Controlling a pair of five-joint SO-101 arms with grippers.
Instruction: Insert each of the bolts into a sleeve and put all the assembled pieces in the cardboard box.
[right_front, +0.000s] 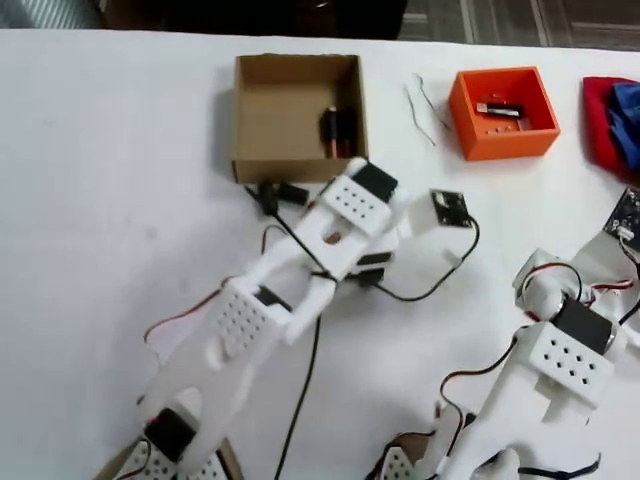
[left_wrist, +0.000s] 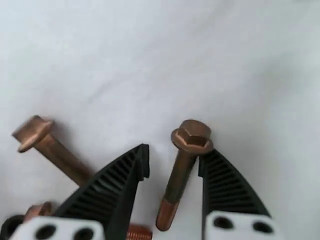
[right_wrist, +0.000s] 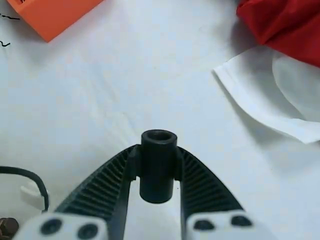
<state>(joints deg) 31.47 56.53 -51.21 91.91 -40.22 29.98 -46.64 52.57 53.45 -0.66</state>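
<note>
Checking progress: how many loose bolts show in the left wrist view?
2 clearly: one bolt between the left gripper's open fingers, a second bolt lying apart from it. Copper bits beside the gripper may be more, partly hidden.

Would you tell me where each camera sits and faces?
High view: fixed overhead, looking down at the cardboard box, left arm and right arm.
Left wrist view: on the left arm, facing the table; left gripper astride a bolt.
Right wrist view: on the right arm, facing the table; right gripper clamps a sleeve.
High and right wrist views share the orange box.
</note>
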